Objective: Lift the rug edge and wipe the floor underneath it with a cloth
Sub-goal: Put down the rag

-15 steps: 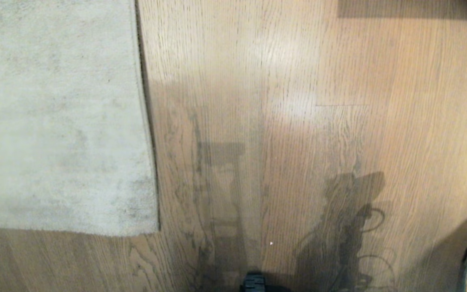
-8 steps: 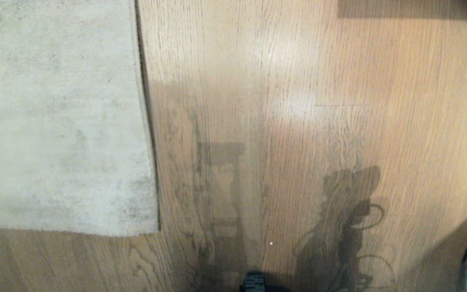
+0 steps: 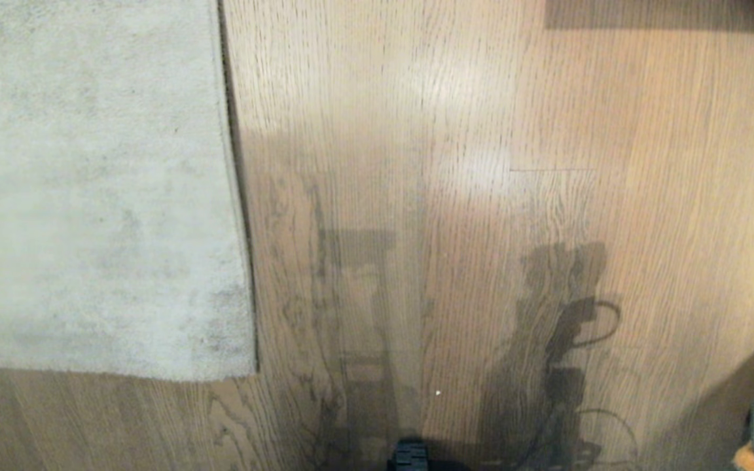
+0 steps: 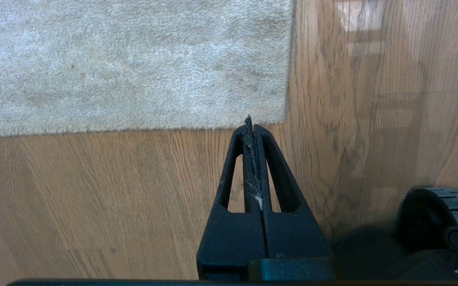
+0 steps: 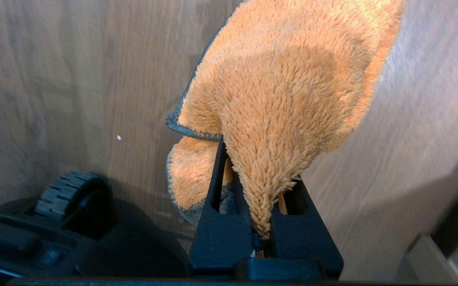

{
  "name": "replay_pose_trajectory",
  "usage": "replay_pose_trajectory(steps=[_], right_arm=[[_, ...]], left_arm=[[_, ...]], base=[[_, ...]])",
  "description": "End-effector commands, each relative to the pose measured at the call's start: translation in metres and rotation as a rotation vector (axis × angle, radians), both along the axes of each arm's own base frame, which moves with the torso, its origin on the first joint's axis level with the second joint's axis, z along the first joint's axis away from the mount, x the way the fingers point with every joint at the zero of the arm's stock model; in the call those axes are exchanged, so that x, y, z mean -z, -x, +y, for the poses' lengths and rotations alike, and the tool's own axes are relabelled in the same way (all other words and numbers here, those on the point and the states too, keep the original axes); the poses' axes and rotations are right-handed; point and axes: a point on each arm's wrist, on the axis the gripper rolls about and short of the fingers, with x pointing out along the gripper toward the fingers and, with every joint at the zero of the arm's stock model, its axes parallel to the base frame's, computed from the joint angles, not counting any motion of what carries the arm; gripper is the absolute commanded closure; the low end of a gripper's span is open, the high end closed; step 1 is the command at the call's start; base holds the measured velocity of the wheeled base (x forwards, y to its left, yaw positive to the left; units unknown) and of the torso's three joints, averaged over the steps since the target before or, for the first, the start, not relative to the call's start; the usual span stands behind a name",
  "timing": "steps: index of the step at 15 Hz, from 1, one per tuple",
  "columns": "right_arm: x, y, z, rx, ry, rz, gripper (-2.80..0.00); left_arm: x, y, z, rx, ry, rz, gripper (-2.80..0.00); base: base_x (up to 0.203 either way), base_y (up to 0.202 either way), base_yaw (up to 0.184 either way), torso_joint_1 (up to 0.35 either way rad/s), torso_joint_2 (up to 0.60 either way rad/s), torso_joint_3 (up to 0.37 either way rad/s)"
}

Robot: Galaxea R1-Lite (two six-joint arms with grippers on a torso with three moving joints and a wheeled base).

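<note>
Presently, the cloth (image 5: 288,99), orange and fuzzy with a dark grey edge, is pinched between the fingers of the right gripper (image 5: 266,198), draping forward over them above the floor (image 3: 547,131). Left gripper (image 4: 249,123): fingers pressed together, empty, pointing at the rug edge (image 4: 173,126), which lies flat.

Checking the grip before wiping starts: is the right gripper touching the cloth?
Touching. The right wrist view shows the right gripper with its fingers pinched on a fold of the orange cloth.
</note>
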Motion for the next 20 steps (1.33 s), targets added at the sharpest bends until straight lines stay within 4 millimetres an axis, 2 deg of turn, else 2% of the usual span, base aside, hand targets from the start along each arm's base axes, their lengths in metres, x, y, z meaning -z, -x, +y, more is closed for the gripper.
replay_pose_trajectory(steps=[1,7,12,20], right_arm=[[-0.018,-0.021,0.001,-0.032,0.004,0.073,0.00],[-0.050,-0.079,0.005,-0.053,-0.001,0.054,0.00],[-0.059,-0.119,0.014,-0.112,-0.042,0.018,0.00],[-0.086,-0.206,0.024,-0.091,-0.055,-0.061,0.00]], left_arm=[[0.000,0.000,0.000,0.000,0.000,-0.001,0.00],[0.000,0.000,0.000,-0.001,0.000,-0.001,0.00],[0.000,0.000,0.000,-0.001,0.000,-0.001,0.00],[0.000,0.000,0.000,-0.001,0.000,-0.001,0.00]], base=[[0.000,0.000,0.000,0.000,0.00,0.000],[0.000,0.000,0.000,0.000,0.00,0.000],[0.000,0.000,0.000,0.000,0.00,0.000],[0.000,0.000,0.000,0.000,0.00,0.000]])
